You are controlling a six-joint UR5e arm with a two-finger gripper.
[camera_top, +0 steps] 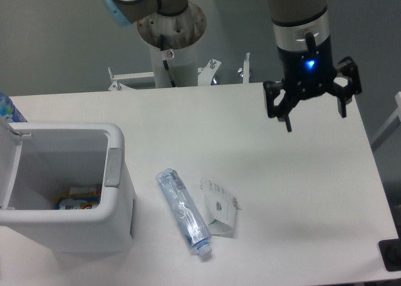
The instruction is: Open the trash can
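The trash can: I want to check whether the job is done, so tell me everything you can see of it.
The trash can is a boxy white bin, apparently plastic, with rounded corners, standing upright at the table's front left. Its lid is swung up on the left side, so the can is open. A grey push-button strip sits on the right rim. Inside, colourful packaging lies at the bottom. Nothing touches it but the table; the gripper hangs far off to the right.

Dark print on the white packet (219, 214) beside the bottle (183, 212), too small to read
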